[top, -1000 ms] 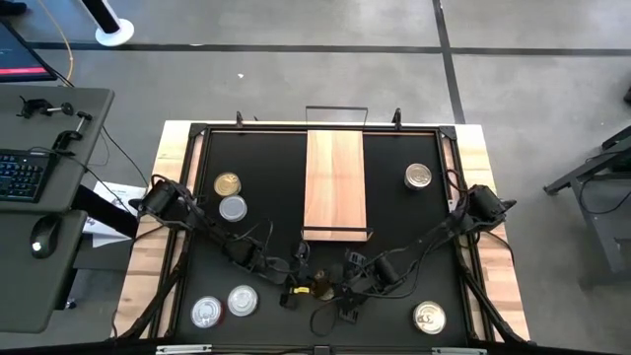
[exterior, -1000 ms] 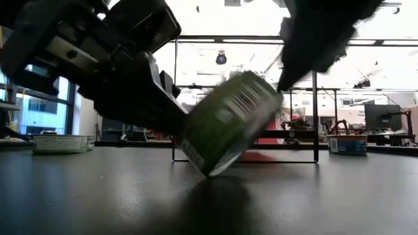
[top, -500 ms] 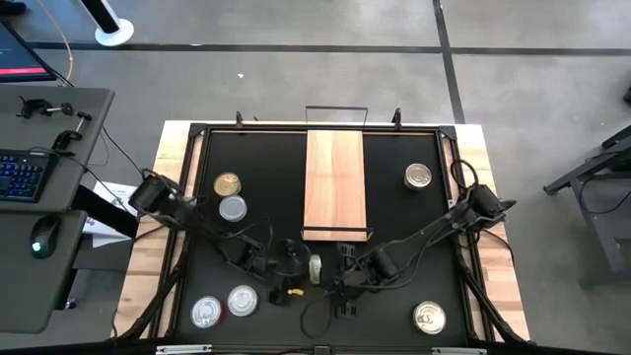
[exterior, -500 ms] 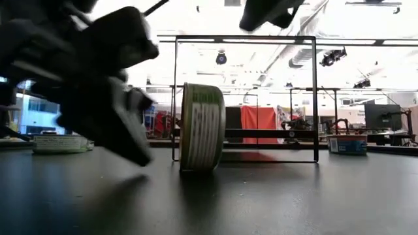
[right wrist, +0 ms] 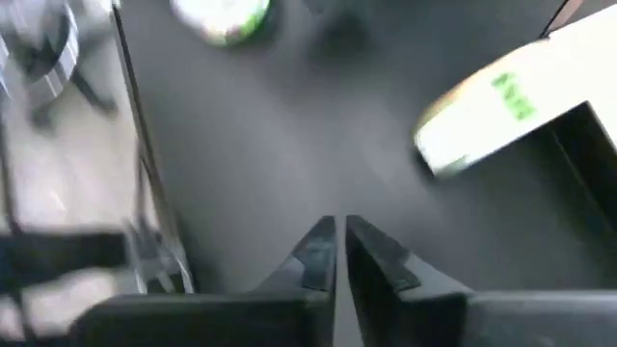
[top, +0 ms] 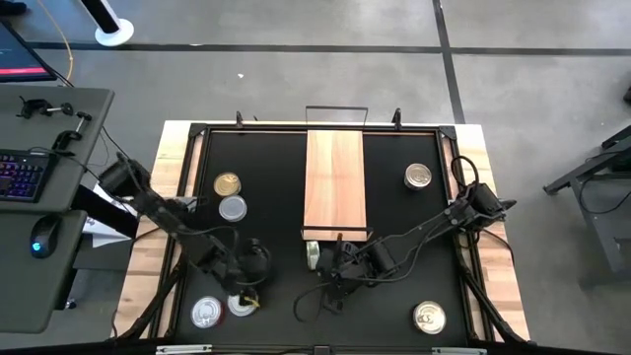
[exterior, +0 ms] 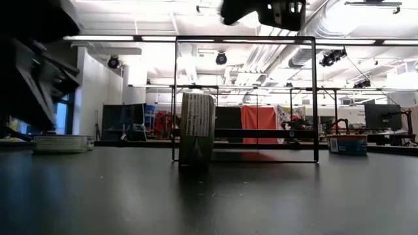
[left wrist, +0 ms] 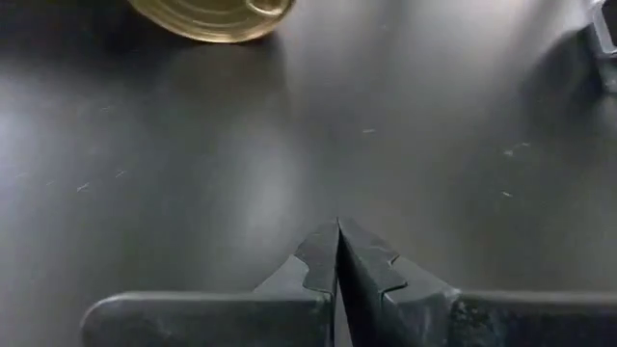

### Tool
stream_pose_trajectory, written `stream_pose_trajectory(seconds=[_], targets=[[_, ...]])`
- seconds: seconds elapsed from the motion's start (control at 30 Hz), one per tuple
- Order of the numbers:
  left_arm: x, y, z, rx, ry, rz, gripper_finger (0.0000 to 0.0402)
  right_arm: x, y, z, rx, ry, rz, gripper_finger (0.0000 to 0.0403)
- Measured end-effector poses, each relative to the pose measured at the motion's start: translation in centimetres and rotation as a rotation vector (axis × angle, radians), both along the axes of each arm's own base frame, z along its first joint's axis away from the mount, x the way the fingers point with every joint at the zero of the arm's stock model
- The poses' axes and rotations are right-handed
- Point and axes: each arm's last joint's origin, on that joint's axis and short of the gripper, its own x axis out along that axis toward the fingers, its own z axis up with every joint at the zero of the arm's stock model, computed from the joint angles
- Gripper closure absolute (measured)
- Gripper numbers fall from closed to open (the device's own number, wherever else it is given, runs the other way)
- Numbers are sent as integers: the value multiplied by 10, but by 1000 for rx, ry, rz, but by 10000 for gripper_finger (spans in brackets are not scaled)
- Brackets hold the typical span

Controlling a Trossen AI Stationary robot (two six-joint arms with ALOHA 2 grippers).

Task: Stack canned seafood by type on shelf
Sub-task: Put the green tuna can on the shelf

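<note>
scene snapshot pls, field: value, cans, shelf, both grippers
cans_flat_on_table: gold-lid can, silver-lid can, far-right can, near-right can, two near-left cans
can_on_edge: upright can, standing on its rim just off the shelf's near end, apart from both grippers
shelf: wood shelf, no cans on it
left_gripper: left gripper shut, empty, over the near-left cans
right_gripper: right gripper fingers nearly together, empty, beside the upright can
</note>
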Motion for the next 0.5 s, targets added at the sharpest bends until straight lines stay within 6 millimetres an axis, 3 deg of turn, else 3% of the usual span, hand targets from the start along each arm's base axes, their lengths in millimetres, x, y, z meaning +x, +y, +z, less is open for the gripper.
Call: stream_pose_trajectory(seconds=[0.13,0.33,0.5], targets=[[-11,7,20,16,-33,-37,401,9,4,4,109,-101,-155,305],[-11,26,48,146,-128,-219,402,9,14,-10,172,-114,-410,192],[-9,46,56,186,-105,-384,402,16,16,-29,291,-49,-531,153]])
